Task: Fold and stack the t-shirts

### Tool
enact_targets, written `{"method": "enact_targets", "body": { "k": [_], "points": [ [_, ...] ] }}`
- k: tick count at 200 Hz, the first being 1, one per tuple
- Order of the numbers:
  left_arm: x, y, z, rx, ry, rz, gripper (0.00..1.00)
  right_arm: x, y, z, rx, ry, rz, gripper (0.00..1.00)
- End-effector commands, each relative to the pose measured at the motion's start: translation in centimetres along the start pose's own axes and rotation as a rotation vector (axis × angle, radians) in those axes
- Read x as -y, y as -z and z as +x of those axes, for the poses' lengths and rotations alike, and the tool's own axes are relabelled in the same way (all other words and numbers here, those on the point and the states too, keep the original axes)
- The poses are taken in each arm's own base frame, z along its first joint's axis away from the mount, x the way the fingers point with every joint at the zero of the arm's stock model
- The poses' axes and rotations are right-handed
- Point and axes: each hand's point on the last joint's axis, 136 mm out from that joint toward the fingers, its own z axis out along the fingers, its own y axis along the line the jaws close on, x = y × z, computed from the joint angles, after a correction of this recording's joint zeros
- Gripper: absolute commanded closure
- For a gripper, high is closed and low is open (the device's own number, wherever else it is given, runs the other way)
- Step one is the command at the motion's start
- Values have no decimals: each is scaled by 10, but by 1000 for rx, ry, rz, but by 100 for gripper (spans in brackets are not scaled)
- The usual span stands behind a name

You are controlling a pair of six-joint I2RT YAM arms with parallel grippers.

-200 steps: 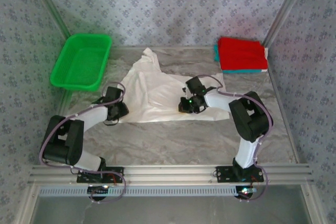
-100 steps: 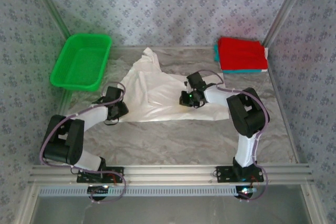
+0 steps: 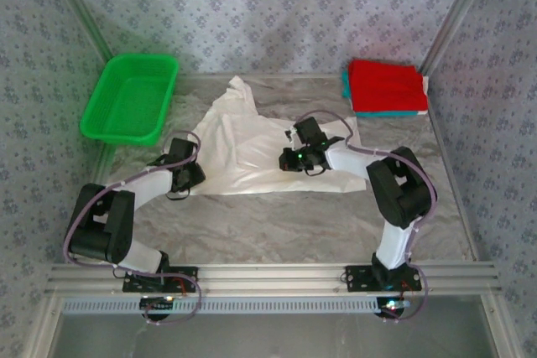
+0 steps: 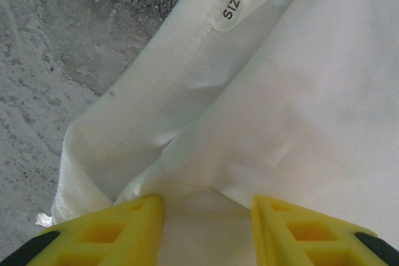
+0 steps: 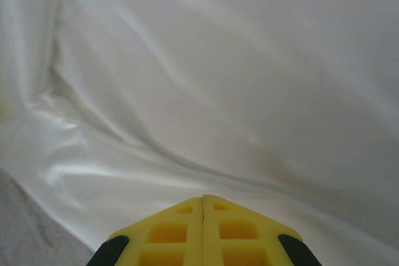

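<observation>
Your white t-shirt (image 3: 243, 144) is lying spread and rumpled across the middle of the tabletop (image 3: 277, 224), one corner nearly touching the folded red and teal shirts (image 3: 386, 87) stacked at the far right corner. Your left end effector (image 4: 206, 207) is sitting at the shirt's near-left edge with its fingers apart. A doubled hem is lying between them, not visibly pinched. Your right end effector (image 5: 204, 200) is hovering low over the shirt's right side with its fingers pressed together, gripping nothing I can see.

You are risking a lopsided fold. If the left closes on both layers of that bunched hem, it will likely be dragging the whole shirt instead of lifting one edge. If the right, closed as it is, pushes along the slick cloth, it will probably be ploughing fresh wrinkles.
</observation>
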Motion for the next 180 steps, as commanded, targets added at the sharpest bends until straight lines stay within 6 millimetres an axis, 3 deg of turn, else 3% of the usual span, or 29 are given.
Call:
{"method": "enact_targets", "body": {
  "k": [1, 53, 133, 159, 180],
  "points": [
    [-9, -1, 2, -10, -13, -42, 58, 12, -4, -20, 40, -45, 39, 100],
    [-16, 0, 2, -9, -4, -64, 58, 41, 0, -35, 46, -163, 78, 100],
    [-22, -5, 1, -17, -6, -92, 58, 98, 49, -58, 137, -228, 127, 100],
    [-21, -5, 0, -17, -8, -91, 58, 94, 69, -59, 170, -199, 120, 100],
    [-21, -4, -1, -18, -11, -94, 57, 89, 81, -48, 186, -197, 110, 100]
  ]
}}
